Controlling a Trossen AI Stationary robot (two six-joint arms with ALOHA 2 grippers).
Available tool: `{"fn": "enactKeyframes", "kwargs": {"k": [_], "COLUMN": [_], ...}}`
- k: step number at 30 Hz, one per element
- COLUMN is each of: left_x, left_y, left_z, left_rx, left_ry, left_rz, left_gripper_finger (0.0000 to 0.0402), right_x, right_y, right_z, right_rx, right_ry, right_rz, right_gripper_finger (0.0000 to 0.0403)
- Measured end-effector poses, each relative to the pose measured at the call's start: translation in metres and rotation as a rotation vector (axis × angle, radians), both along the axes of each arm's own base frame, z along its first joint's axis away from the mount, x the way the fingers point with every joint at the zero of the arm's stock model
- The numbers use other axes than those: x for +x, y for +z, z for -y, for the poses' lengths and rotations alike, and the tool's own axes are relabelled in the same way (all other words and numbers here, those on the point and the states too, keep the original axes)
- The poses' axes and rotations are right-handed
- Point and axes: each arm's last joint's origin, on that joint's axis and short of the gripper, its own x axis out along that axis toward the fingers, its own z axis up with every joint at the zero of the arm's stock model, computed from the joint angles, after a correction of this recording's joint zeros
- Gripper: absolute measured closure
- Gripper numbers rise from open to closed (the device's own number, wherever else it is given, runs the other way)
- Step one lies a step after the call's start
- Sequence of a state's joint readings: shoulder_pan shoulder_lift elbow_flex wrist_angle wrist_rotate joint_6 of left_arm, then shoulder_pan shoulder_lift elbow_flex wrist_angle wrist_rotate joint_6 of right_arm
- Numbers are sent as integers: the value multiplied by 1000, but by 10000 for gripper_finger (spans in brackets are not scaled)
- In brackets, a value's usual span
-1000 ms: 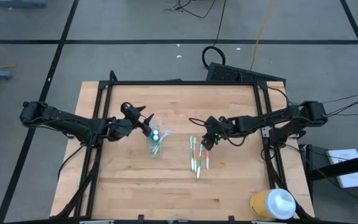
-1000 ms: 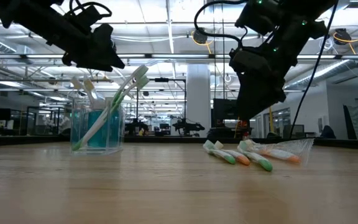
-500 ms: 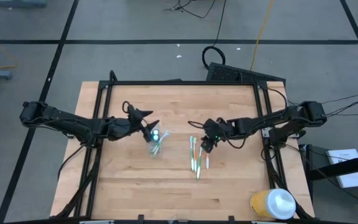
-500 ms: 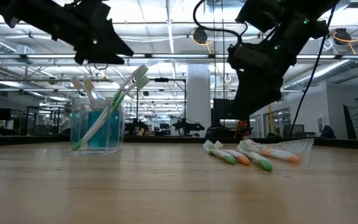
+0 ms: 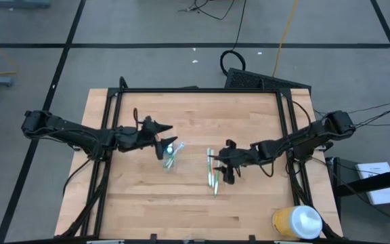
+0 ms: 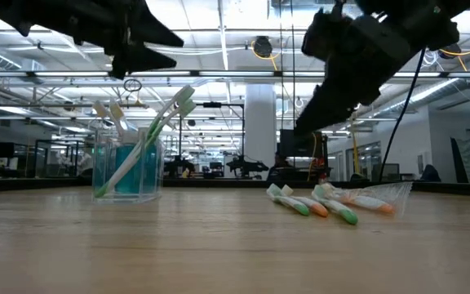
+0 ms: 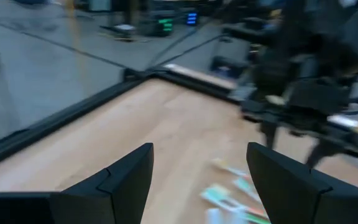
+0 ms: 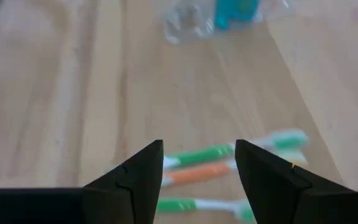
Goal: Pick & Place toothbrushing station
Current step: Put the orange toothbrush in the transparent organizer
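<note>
Black fingers spread wide on my left gripper (image 5: 170,133) — nothing between them, and it hangs above the table just beside the clear plastic cup (image 6: 127,168), off toward the table's far-left side of it. From the low camera the left arm is up over the cup's rim, not touching it. In the left wrist camera I see both fingers (image 7: 126,182) parted, with loose toothbrushes on the wood showing between them and the other arm blurred farther off.

My right gripper (image 5: 225,167) is part-way open and empty too — through the right wrist camera the two fingers (image 8: 138,174) frame a gap, and below that gap lie loose toothbrushes (image 8: 229,163), green-handled and orange-handled, flat on the wood. From overhead, this gripper sits right over that loose bunch (image 5: 214,171) near the middle of the table; the low camera shows it raised clear of them.

The cup stands upright left of centre, holding a blue tube (image 6: 132,171) and several toothbrushes (image 6: 156,131) leaning out over its rim. The wooden table (image 5: 181,210) carries a yellow white-lidded container (image 5: 296,221) at its near right corner, well apart from everything else.
</note>
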State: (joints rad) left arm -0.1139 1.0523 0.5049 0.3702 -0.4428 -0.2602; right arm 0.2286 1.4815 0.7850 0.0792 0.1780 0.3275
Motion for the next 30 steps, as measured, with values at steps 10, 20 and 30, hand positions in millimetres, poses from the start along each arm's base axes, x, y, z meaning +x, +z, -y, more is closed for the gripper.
{"fn": "enactKeyframes", "kwargs": {"k": [10,20,30], "left_x": [2,2,-52], "left_y": [4,5,33], "left_z": [8,9,3], "left_rx": [-40,-15,33], "left_ry": [-287,-320,-288], "left_rz": [43,41,87], "left_gripper_finger": [135,135,135], "right_x": [2,8,-5], "right_y": [10,20,30], "right_z": [-24,-24,-19], "right_rx": [-47,-61,-6], "right_ry": [218,233,254], "right_rz": [138,258,235], "right_gripper_finger": [211,211,211]}}
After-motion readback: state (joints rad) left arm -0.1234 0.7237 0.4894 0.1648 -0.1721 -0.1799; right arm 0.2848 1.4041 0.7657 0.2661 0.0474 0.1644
